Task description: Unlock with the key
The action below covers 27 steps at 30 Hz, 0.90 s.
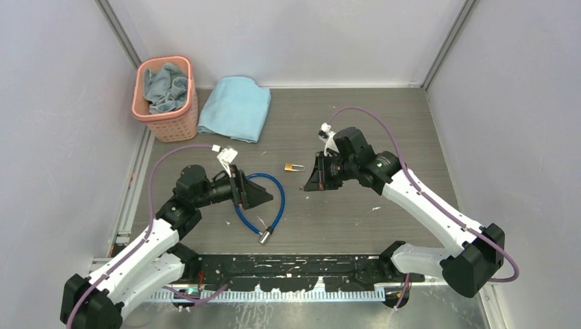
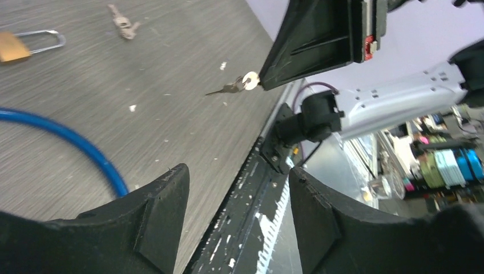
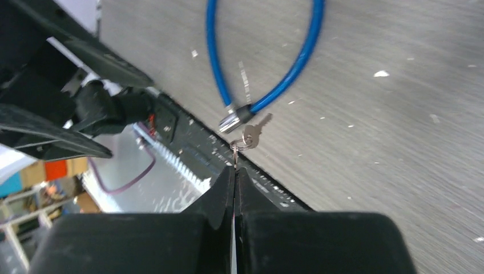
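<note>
My right gripper (image 1: 306,184) is shut on a small ring that carries the key (image 3: 254,131). The tiny silvery key hangs just beyond the fingertips (image 3: 229,178), well above the table. In the left wrist view the key (image 2: 229,87) dangles from the right gripper's tip. The small brass padlock (image 1: 294,166) lies on the table just left of the right gripper, also seen in the left wrist view (image 2: 23,44). My left gripper (image 1: 259,195) is open and empty, over the blue cable (image 1: 274,199).
The blue cable's silver end (image 1: 266,236) lies near the front rail (image 1: 288,264). A pink basket (image 1: 164,92) with cloth and a folded blue towel (image 1: 235,108) sit at the back left. A small grey metal piece (image 2: 122,24) lies beyond the padlock.
</note>
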### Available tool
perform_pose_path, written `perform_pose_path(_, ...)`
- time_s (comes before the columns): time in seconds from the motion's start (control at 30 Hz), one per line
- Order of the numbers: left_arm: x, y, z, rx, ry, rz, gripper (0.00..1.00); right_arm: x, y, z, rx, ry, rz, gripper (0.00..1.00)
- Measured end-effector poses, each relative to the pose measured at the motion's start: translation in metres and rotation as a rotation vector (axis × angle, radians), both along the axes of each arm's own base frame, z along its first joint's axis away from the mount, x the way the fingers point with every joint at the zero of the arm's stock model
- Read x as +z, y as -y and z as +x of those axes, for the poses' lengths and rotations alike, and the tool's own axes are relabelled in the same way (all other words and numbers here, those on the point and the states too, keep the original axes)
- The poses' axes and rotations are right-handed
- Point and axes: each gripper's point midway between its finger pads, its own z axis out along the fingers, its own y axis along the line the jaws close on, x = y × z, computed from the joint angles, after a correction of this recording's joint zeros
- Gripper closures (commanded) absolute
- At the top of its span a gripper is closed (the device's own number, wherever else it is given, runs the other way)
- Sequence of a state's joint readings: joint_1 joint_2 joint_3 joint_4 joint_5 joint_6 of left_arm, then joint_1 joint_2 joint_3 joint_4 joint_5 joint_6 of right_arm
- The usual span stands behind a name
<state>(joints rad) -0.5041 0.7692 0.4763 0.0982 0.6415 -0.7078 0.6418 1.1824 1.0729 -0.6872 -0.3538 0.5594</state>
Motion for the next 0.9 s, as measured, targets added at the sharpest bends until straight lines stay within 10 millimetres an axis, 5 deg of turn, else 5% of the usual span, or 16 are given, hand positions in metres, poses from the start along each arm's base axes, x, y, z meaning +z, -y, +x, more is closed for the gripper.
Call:
perform_pose_path(0.33, 0.02, 0.044, -0.044, -0.292, 0.071, -0.11, 0.45, 0.041, -0.027, -0.04, 0.234, -0.024, 0.25, 0.99)
perform_pose_path(0.6, 0.049, 0.052, -0.054, -0.348, 0.108, -0.218, 0.46, 0.068, -0.035, -0.059, 0.358, 0.0, 0.378, 0.99)
perform_pose_path(0.9, 0.06, 0.048, -0.056, -0.338, 0.15, -0.234, 0.4, 0.073, -0.038, -0.067, 0.394, -0.006, 0.401, 0.99)
